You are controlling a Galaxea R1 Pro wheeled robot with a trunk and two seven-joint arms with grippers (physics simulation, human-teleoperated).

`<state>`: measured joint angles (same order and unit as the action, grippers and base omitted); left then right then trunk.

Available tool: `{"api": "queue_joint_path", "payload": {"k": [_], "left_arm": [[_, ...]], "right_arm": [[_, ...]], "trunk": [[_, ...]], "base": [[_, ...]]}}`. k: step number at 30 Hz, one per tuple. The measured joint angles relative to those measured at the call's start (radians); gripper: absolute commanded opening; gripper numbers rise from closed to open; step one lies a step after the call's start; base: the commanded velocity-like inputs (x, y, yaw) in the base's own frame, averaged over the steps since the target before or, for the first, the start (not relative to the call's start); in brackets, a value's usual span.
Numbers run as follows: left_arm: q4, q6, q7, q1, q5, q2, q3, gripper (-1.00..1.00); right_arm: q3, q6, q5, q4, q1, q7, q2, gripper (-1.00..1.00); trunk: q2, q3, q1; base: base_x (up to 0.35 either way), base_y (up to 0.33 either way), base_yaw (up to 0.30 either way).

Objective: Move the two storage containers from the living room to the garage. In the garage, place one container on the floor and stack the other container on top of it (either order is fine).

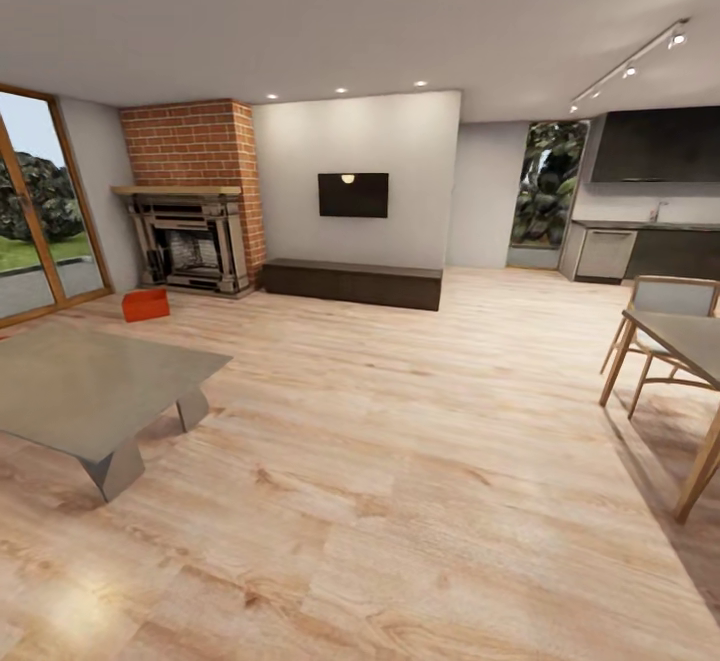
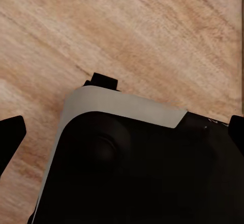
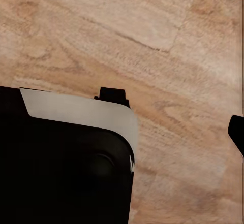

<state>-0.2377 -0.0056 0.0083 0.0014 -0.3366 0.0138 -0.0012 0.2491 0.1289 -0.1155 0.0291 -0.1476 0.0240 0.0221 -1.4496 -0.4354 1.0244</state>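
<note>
Far off, an orange-red storage container (image 1: pixel 146 304) sits beside the fireplace (image 1: pixel 190 244).

On the plank floor (image 1: pixel 400 461), a low table (image 1: pixel 90 391) sits at nine o'clock. Beyond it, at eleven, one storage container (image 1: pixel 146 305) lies on the floor just before the fireplace (image 1: pixel 190 241), with glass doors (image 1: pixel 40 211) to its left. A low cabinet (image 1: pixel 352 283) stands at twelve under a wall screen (image 1: pixel 353 195). A dining table (image 1: pixel 690 341) and chair (image 1: pixel 665 316) stand at three, kitchen counters (image 1: pixel 650 251) behind them.
</note>
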Motion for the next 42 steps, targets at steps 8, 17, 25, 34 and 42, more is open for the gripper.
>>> {"api": "queue_joint_path", "payload": {"k": [8,17,25,34,42], "left_arm": [[0.001,-0.001,0.000,0.000,0.000,0.000,0.000,1.00],[0.001,-0.001,0.000,0.000,0.000,0.000,0.000,1.00],[0.002,-0.001,0.000,0.000,0.000,0.000,0.002,1.00],[0.003,-0.001,0.000,0.000,0.000,0.000,0.003,1.00],[0.003,-0.001,0.000,0.000,0.000,0.000,0.003,1.00]], "right_arm": [[0.000,0.000,0.000,0.000,0.000,0.000,0.000,1.00],[0.000,0.000,0.000,0.000,0.000,0.000,0.001,1.00],[0.000,0.000,0.000,0.000,0.000,0.000,0.001,1.00],[0.000,0.000,0.000,0.000,0.000,0.000,0.001,1.00],[0.000,0.000,0.000,0.000,0.000,0.000,0.001,1.00]], "trunk": [[0.000,0.000,0.000],[0.000,0.000,0.000],[0.000,0.000,0.000],[0.000,0.000,0.000],[0.000,0.000,0.000]], "base": [[0.323,0.000,0.000],[0.323,0.000,0.000],[0.323,0.000,0.000],[0.323,0.000,0.000],[0.323,0.000,0.000]]}}
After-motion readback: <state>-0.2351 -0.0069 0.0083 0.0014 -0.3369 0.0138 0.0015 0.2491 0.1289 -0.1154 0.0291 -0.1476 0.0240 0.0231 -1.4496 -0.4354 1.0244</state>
